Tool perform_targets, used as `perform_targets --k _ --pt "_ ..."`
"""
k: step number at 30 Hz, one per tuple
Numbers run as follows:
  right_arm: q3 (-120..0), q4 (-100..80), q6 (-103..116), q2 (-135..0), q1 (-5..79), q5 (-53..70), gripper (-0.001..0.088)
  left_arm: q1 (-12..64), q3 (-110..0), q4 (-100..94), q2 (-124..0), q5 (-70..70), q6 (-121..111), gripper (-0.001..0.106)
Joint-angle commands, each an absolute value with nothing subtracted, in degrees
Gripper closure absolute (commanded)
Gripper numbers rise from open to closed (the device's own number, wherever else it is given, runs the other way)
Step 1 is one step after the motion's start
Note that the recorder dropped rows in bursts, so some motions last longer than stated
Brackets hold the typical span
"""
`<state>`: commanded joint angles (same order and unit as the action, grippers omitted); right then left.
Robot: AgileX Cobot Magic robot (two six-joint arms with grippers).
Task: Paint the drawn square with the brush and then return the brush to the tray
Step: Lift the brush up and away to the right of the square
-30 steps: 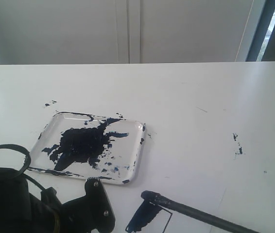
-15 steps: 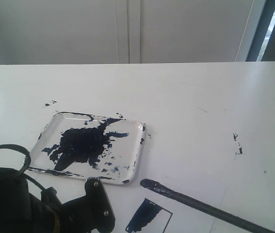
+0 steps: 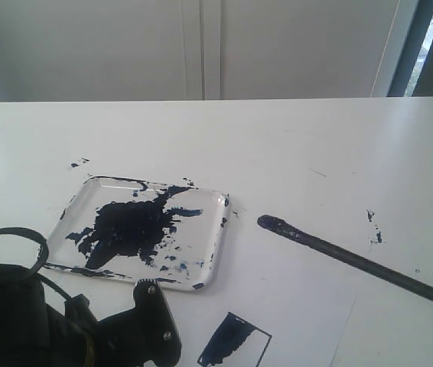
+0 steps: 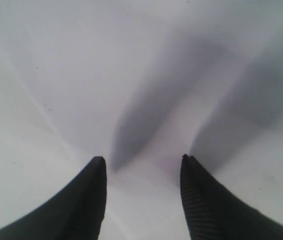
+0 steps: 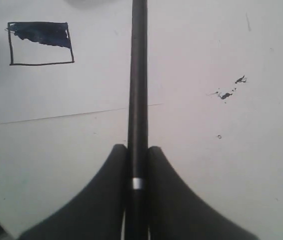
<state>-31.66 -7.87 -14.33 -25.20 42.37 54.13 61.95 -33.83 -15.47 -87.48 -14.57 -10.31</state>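
The brush point(image 3: 354, 260) hangs slanted above the table, its dark wet tip just right of the tray point(image 3: 219, 243). The tray is a clear shallow one with a big dark blue blotch. My right gripper point(image 5: 137, 149) is shut on the brush's black handle point(image 5: 138, 75); it is outside the exterior view. The drawn square point(image 3: 236, 340) lies at the front edge, partly smeared dark blue point(image 5: 40, 43). The brush tip is well clear of it. My left gripper point(image 4: 142, 159) is open over bare white table, holding nothing.
My left arm point(image 3: 63, 321) fills the front left corner, close to the tray's near edge. Small paint specks point(image 3: 375, 229) mark the table at the right, and more point(image 3: 79, 163) sit behind the tray. A wall stands behind the table's far edge.
The brush has lifted off the drawn square and swung back and to the right, so its tip now hangs beside the tray's right edge. The left arm has not moved.
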Motion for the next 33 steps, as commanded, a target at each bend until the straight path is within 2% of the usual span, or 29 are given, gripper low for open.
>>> perform_targets --k 4,17,29,33 --pt "-29.60 -14.67 -13.91 -25.20 42.37 52.45 0.0868 61.95 -33.83 -15.47 -87.48 -14.44 -10.31 0.054" --pt "-24.89 -16.83 -11.59 -22.21 42.85 49.83 0.0868 61.95 -33.83 -15.47 -87.48 -14.32 -10.31 0.054" --pt "-23.77 -20.91 -10.85 -21.00 55.49 49.17 0.0868 61.95 -33.83 -15.47 -87.48 -14.45 -10.68 0.054" --pt "-22.62 -23.97 -5.45 -20.72 57.28 49.29 0.0868 61.95 -33.83 -15.47 -87.48 -14.45 -10.68 0.054"
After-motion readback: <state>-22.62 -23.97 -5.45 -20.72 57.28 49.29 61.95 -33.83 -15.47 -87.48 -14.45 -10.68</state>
